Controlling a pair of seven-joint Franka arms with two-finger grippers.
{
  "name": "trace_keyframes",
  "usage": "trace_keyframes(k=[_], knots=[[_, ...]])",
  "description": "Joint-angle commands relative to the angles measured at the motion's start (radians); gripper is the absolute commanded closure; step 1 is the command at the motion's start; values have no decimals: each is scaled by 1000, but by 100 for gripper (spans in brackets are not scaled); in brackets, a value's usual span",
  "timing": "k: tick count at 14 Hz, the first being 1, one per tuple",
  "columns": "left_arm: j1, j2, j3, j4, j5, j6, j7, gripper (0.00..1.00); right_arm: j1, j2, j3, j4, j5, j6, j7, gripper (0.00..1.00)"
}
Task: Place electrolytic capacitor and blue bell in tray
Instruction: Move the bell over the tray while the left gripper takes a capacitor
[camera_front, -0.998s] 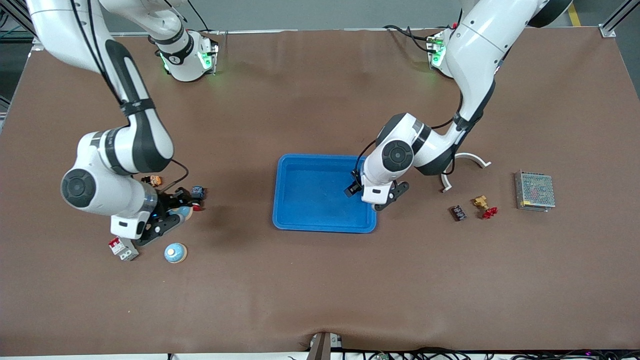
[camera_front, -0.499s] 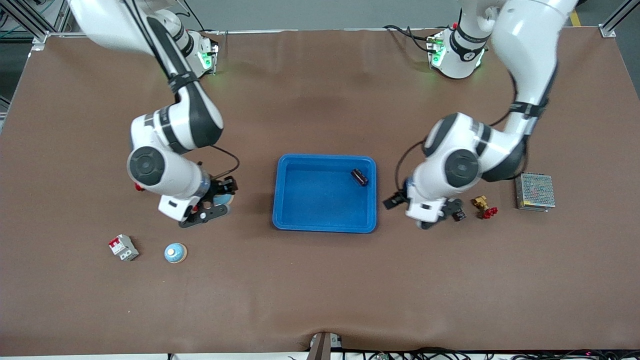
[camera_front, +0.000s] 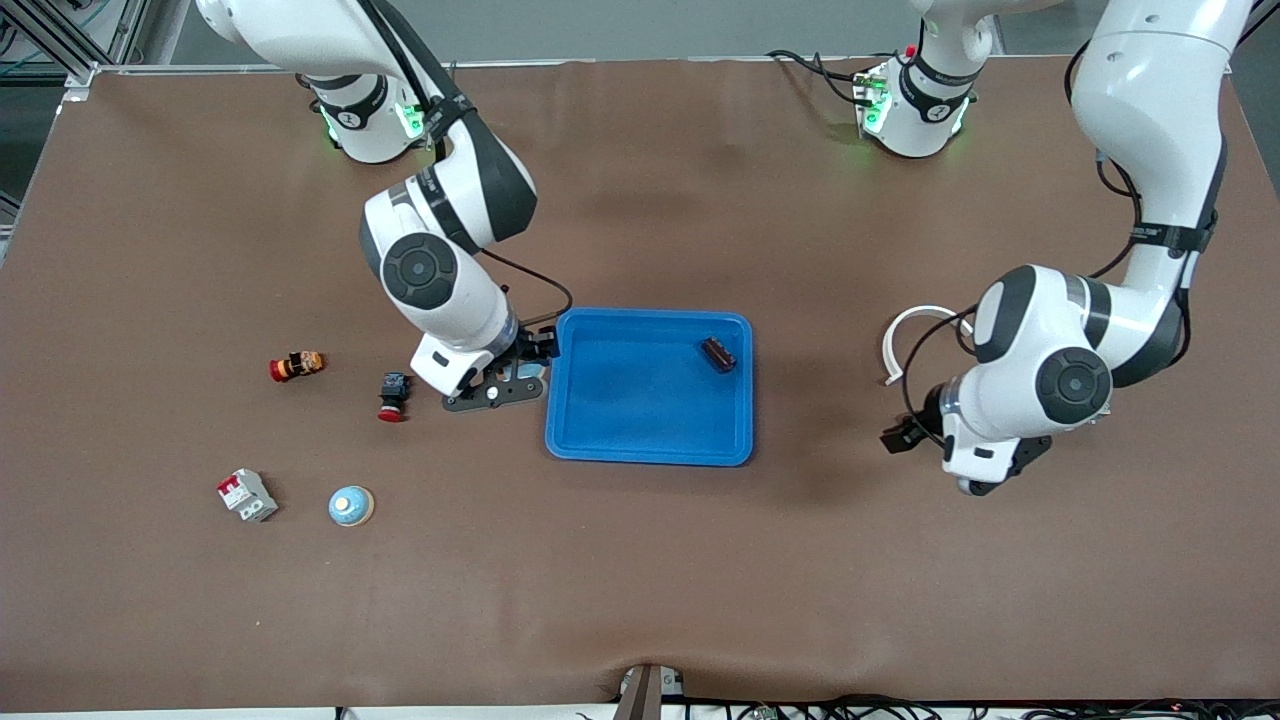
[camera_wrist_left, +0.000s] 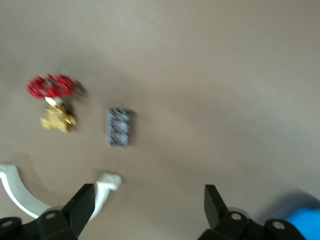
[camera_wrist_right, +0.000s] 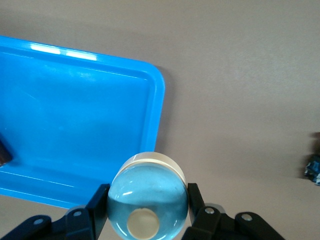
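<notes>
The right gripper (camera_wrist_right: 145, 220), fingers clamped on the pale-blue domed bell (camera_wrist_right: 147, 197), hangs just beside the shallow bright-blue plastic tray (camera_front: 648, 445) — the rim at the right arm's end; the left gripper (camera_wrist_left: 146, 207) waits wide, empty.

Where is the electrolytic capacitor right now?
In the front view the electrolytic capacitor lies inside the tray, in the corner toward the left arm's end and farther from the front camera, with neither gripper near it.

I see the tray (camera_front: 648, 448) mid-table, with 1 capacitor (camera_front: 718, 354) in it at the corner toward the left arm's end. Toward the right arm's end lie 2 small parts (camera_front: 297, 366) (camera_front: 392, 394), and nearer the camera a breaker (camera_front: 247, 495) beside a bell (camera_front: 351, 506). The curved bracket (camera_front: 908, 325) lies toward the left arm's end.
</notes>
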Motion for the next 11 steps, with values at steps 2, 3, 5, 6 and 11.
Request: trace_keyframes(k=[2, 3, 5, 6, 11], knots=[[69, 13, -10, -110, 59, 150, 1, 19, 48, 22, -11, -4, 7, 55, 102, 50], [71, 16, -10, -130, 59, 179, 1, 23, 59, 31, -11, -3, 7, 66, 121, 50], [69, 36, -8, -142, 60, 206, 1, 33, 85, 49, -11, -3, 7, 94, 152, 50], [71, 46, -10, -141, 66, 206, 1, 37, 92, 59, -11, -3, 7, 101, 165, 50], [72, 77, -10, -142, 111, 207, 1, 49, 135, 115, -11, -4, 7, 161, 207, 50]])
